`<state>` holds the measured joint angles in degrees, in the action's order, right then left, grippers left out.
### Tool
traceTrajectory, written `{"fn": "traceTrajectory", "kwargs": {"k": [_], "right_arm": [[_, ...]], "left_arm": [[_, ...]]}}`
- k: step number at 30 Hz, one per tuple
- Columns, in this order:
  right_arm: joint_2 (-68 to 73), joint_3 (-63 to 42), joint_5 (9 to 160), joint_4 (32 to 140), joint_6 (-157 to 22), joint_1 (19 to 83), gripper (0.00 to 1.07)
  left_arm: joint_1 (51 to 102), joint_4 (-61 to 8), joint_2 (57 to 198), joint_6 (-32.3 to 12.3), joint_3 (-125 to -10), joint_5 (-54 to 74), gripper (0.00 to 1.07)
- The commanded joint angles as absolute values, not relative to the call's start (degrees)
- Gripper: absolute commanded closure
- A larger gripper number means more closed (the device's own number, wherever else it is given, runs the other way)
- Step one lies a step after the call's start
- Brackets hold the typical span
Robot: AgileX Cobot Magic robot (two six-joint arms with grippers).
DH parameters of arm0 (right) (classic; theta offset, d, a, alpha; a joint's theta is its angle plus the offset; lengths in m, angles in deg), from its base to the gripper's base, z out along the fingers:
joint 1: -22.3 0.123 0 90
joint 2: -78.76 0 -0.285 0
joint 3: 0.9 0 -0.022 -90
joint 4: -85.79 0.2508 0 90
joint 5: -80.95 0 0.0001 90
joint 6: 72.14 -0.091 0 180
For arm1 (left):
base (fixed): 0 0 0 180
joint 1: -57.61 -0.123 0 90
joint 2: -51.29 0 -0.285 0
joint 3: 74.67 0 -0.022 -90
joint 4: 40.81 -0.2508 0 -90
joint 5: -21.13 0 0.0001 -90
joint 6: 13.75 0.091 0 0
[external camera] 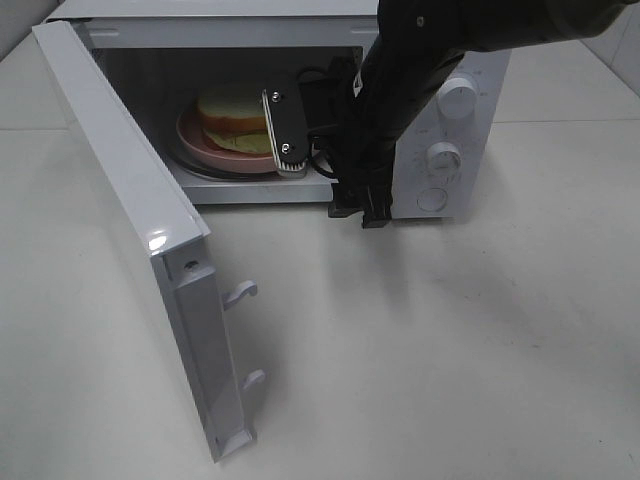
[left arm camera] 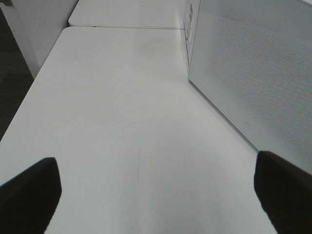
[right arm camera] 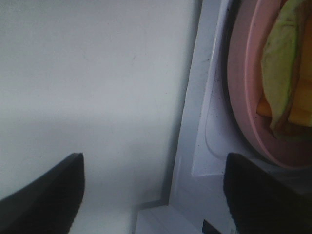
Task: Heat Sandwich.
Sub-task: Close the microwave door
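Sandwich (external camera: 232, 108) sits on the round pink plate (external camera: 195, 140) inside the microwave (external camera: 445, 120), whose door (external camera: 130, 220) stands swung wide open. You can see square white bread with a tan crust, stacked in layers. The right wrist view shows you a pale yellow-green filling with some orange beneath it, close to the plate's rim. Your right end effector (external camera: 325, 185) hangs at the oven's front sill with its fingers spread apart and nothing between them. One finger is over the tabletop (external camera: 450, 340), the other over the oven floor just beside the plate. Your left end effector (left arm camera: 156, 165) is spread wide too, holding nothing, above the tabletop near the door's perforated panel.
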<state>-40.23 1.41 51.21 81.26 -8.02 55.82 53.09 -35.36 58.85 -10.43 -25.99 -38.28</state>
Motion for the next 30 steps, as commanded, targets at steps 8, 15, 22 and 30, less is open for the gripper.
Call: {"fn": "traceTrajectory", "kwargs": {"k": [8,15,22,30], "right_arm": [[-33.07,-6.03,52.07,79.83,-13.92,55.82,0.31],[-29.46,-10.1,52.07,79.83,-14.33,55.82,0.31],[-24.59,-15.26,52.07,79.83,-17.25,55.82,0.31],[-19.78,-20.01,52.24,79.83,-18.85,55.82,0.31]], "left_arm": [[53.03,-35.36,57.19,-10.37,-25.88,-38.22,0.03],[53.03,-35.36,57.19,-10.37,-25.88,-38.22,0.03],[53.03,-35.36,57.19,-10.37,-25.88,-38.22,0.03],[53.03,-35.36,57.19,-10.37,-25.88,-38.22,0.03]]}}
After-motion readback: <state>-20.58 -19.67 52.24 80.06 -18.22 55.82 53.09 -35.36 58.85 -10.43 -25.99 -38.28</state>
